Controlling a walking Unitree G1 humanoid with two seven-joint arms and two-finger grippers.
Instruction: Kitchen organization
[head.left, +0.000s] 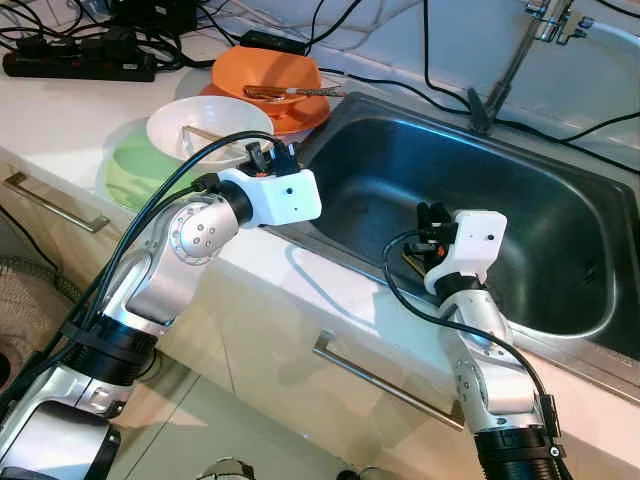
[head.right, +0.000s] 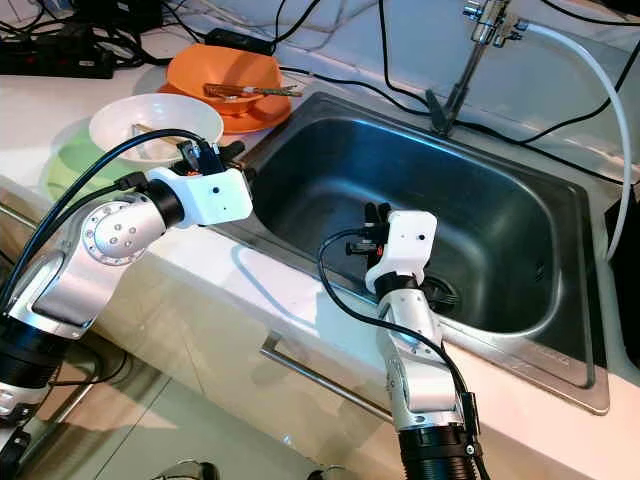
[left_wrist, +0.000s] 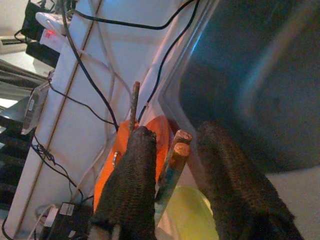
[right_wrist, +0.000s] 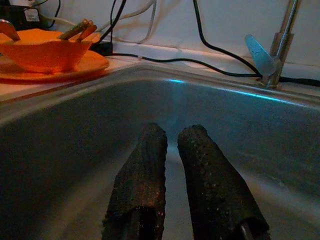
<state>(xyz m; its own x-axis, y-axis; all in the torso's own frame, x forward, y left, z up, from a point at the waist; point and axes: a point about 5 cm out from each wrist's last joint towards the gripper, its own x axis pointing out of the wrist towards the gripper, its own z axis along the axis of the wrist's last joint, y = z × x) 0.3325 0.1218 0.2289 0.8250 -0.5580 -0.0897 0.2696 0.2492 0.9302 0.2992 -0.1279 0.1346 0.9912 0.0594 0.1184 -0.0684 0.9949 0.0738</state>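
Steel sink (head.left: 560, 300), orange bowl (head.left: 268, 78), maybe chopsticks (left_wrist: 172, 165)

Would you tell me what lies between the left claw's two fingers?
A pair of wooden chopsticks stands between the left claw's fingers, in the left wrist view.

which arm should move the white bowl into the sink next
Left, probably. The left gripper sits at the white bowl's rim, though chopsticks lie between its fingers. The right gripper hangs empty over the sink, farther away.
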